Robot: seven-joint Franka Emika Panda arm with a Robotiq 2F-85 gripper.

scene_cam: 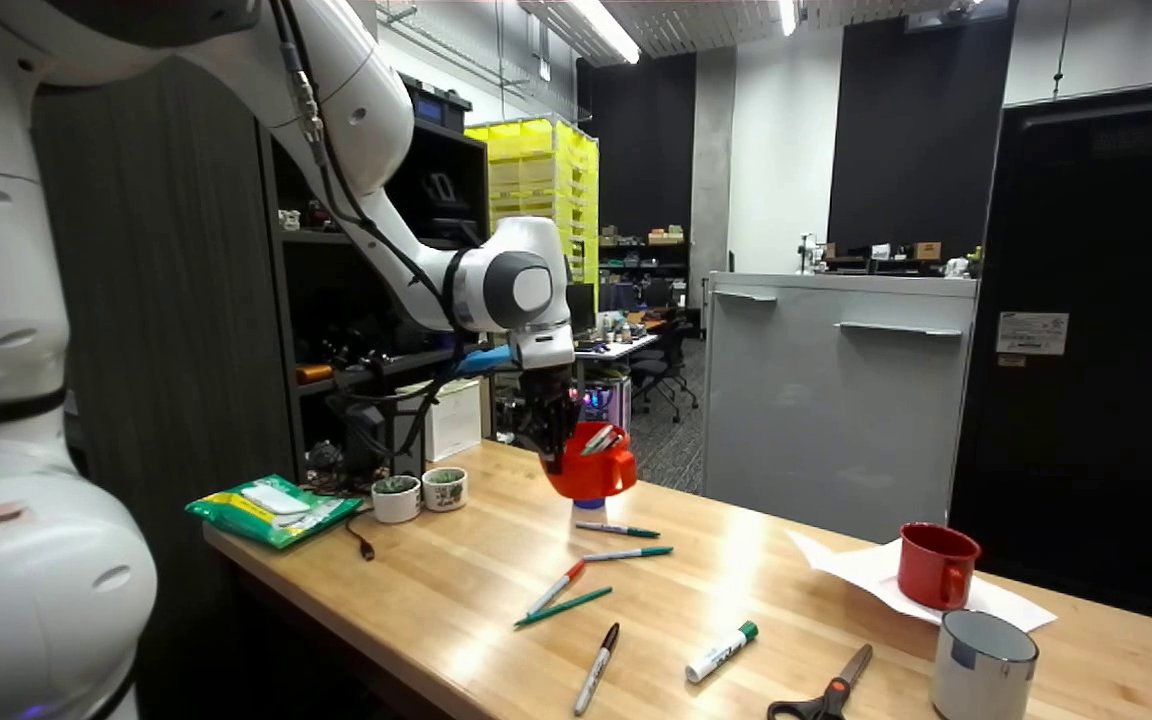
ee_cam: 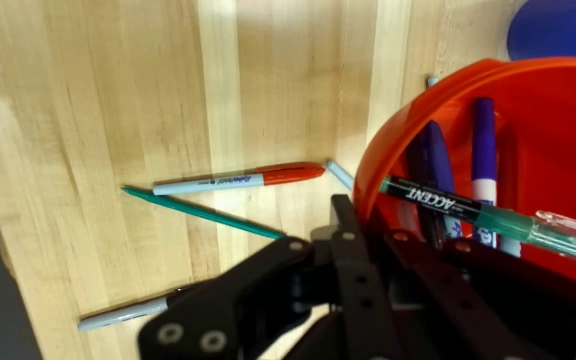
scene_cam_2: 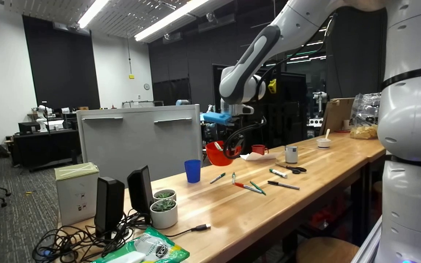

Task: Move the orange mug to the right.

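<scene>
Your gripper has the orange mug pinched by its rim, one finger outside the wall and one inside, and holds it up off the table. The handle is on the side away from your fingers. Within the orange mug, right by the fingers, you have several markers, a green highlighter lying across them. Just past the orange mug, as seen from the fingers, stands the blue cup. Lower than the fingers lie the red pen and green pencil, close together, with a black pen a little apart. Well away from the fingers are the red mug, on paper, the white cup and the scissors.
</scene>
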